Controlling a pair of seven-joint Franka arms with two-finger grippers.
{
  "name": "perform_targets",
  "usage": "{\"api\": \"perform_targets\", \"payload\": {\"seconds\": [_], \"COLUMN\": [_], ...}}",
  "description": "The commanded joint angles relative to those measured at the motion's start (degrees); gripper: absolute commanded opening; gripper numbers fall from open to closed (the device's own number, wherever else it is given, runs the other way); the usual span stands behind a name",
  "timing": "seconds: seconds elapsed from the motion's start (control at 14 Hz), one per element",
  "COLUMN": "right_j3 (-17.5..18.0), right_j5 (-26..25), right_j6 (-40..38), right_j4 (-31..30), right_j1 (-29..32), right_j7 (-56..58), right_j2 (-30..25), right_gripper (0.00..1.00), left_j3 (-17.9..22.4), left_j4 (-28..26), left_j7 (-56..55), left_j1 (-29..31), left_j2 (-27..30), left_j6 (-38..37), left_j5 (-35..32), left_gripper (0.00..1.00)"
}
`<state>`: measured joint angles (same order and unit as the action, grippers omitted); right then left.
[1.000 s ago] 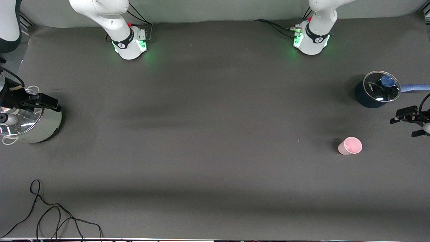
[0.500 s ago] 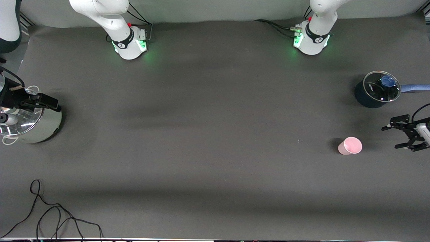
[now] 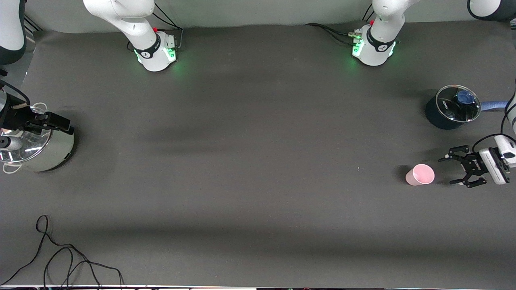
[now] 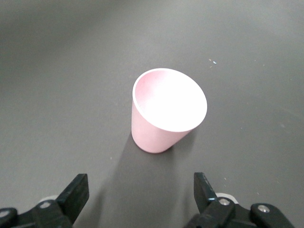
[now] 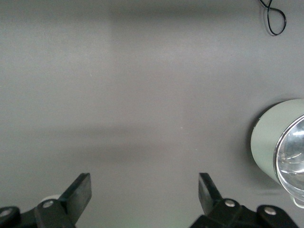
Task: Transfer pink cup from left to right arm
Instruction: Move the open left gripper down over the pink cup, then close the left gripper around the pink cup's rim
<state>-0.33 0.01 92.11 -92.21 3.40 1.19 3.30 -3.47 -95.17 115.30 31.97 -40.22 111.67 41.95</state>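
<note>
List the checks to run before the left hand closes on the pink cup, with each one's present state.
1. Pink cup upright on the table, mouth up: ok.
2. Left hand open: ok.
3. Left hand lined up with the cup: ok; the cup sits centred ahead of the fingers in the left wrist view.
4. Fingers around the cup: not ok, there is a gap between them and it.
5. Lidded dark pot apart from the cup: ok.
6. Right hand open, waiting over the silver pot: ok.
</note>
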Motion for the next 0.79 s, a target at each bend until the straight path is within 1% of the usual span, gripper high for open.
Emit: {"api": "perform_targets", "payload": {"seconds": [0.0, 0.29, 0.71], "right_j3": [-0.6, -0.6, -0.6], "right_j5": [-0.4, -0.4, -0.4], "right_j6": [-0.9, -0.9, -0.9], "right_j4": [1.2, 1.2, 1.2], "right_j1": [-0.7, -0.7, -0.7], "right_j7": [0.9, 0.9, 0.9], "right_j2": [0.5, 0.5, 0.5], "right_gripper": [1.00, 1.00, 1.00], "left_j3": [-1.2, -2.7, -2.9], "left_j4": [0.8, -0.3, -0.6], "left_j7": [5.0, 9.5, 13.2], "left_j1": [0.2, 0.3, -0.4], "left_j2": [-1.7, -3.4, -4.3], "left_j6": [-1.2, -2.0, -3.2], "left_j5": [4.1, 6.2, 8.1], "left_gripper": [0.99, 0.99, 0.99]}}
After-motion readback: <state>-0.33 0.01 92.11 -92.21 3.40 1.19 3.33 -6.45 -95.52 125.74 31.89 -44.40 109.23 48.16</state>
